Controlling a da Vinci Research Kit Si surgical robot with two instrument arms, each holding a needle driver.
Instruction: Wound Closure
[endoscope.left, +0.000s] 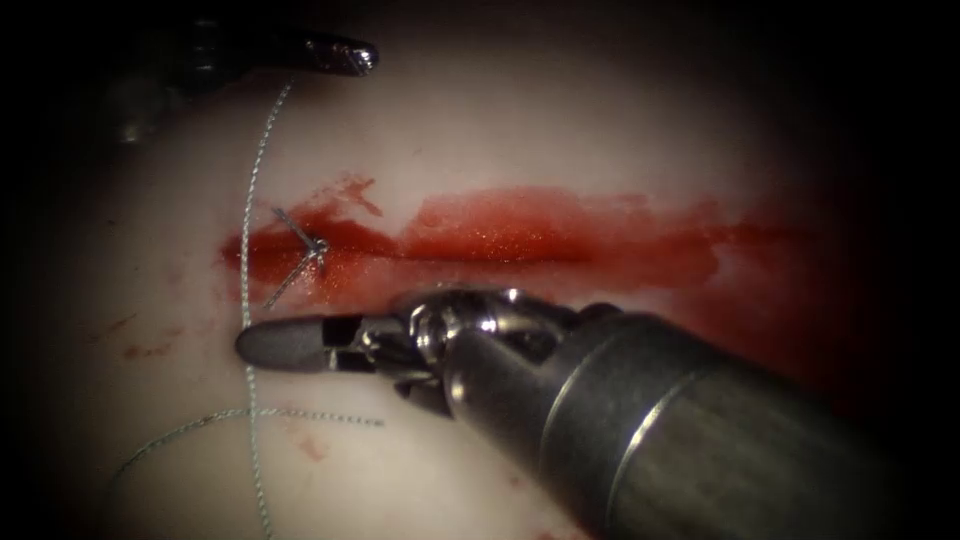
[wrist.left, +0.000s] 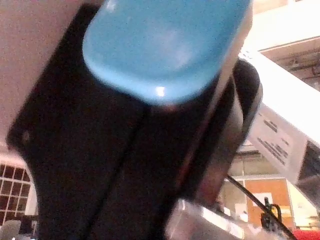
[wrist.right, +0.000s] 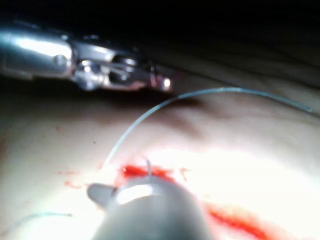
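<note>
Right steel pincer (endoscope.left: 285, 343) closed on thin grey-green thread below red cut (endoscope.left: 500, 245); left dark pincer (endoscope.left: 345, 55) holding no thread.

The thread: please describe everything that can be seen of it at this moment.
The thread is thin, pale and twisted. It runs from near the left tool down over the tissue, crossing the left end of the cut, then is held in the tip of the right tool. Lower down, a second length curves across it. A knot with short ends sits on the cut, amid red fluid.
</note>
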